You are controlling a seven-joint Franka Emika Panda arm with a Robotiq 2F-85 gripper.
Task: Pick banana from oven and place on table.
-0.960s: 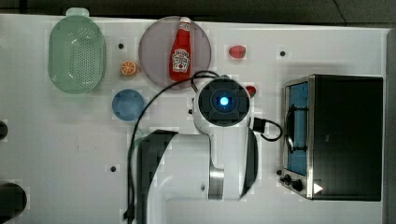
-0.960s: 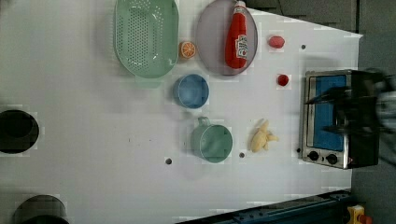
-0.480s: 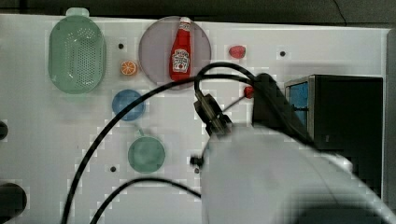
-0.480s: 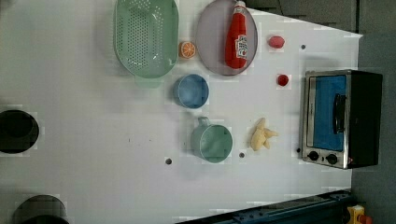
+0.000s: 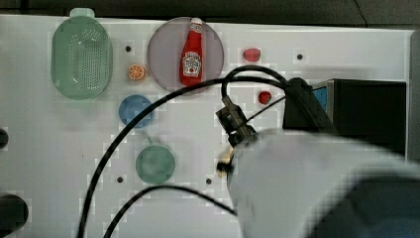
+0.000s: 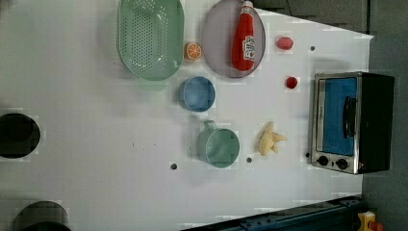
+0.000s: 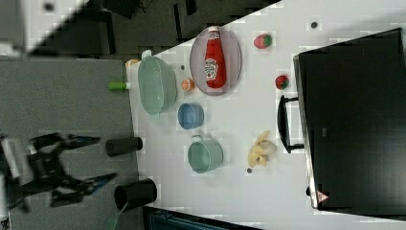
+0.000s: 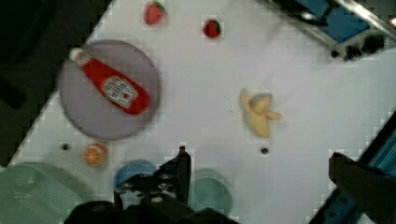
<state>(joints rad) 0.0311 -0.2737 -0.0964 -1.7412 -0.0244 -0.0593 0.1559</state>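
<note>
The banana (image 6: 269,139) lies on the white table (image 6: 96,144), between the green mug (image 6: 219,147) and the oven (image 6: 351,120). It is pale yellow with splayed peel strips, also seen as the banana (image 7: 261,149) in the right view and the banana (image 8: 258,114) in the wrist view. The oven's blue glass door is closed. My gripper (image 8: 258,154) hangs high above the table, open, its dark fingers (image 8: 182,163) spread wide with nothing between them. In the top view my arm (image 5: 322,183) looms close and hides most of the banana.
A green colander (image 6: 150,38), an orange slice (image 6: 194,50), a ketchup bottle (image 6: 244,38) on a grey plate (image 6: 216,48), a blue bowl (image 6: 197,94) and two small red fruits (image 6: 285,43) sit toward the left view's top. Black cups (image 6: 18,134) stand at the left view's left.
My arm has left the oven front in the left view and risen close under the top camera. The banana has stayed where it lies on the table.
</note>
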